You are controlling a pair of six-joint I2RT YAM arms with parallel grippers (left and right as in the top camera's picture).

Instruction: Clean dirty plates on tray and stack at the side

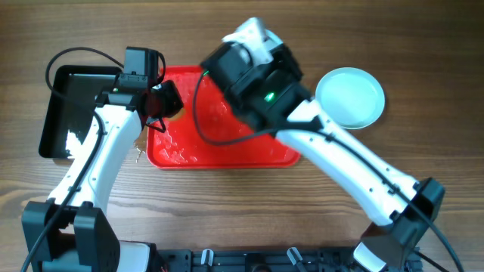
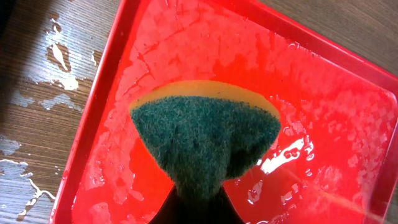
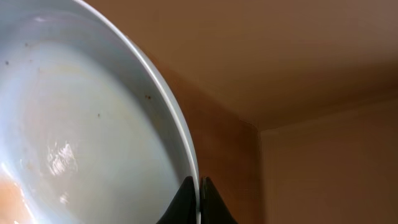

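The red tray (image 1: pixel 227 151) lies mid-table, wet and with no plate showing on it; it fills the left wrist view (image 2: pixel 348 124). My left gripper (image 1: pixel 162 102) hangs over the tray's left part, shut on a green and yellow sponge (image 2: pixel 205 137); its fingers (image 2: pixel 199 208) show dark under the sponge. My right gripper (image 1: pixel 253 47) is raised over the tray's far edge, shut on the rim of a pale plate (image 1: pixel 253 32). In the right wrist view the fingers (image 3: pixel 200 186) pinch that plate (image 3: pixel 81 124), which is tilted and bears small brown specks. Another plate (image 1: pixel 349 97) lies flat on the table at the right.
A black tray (image 1: pixel 72 106) sits left of the red tray, under the left arm. Water is spilled on the wood by the red tray's left edge (image 2: pixel 59 56). Both arm bases stand at the near table edge.
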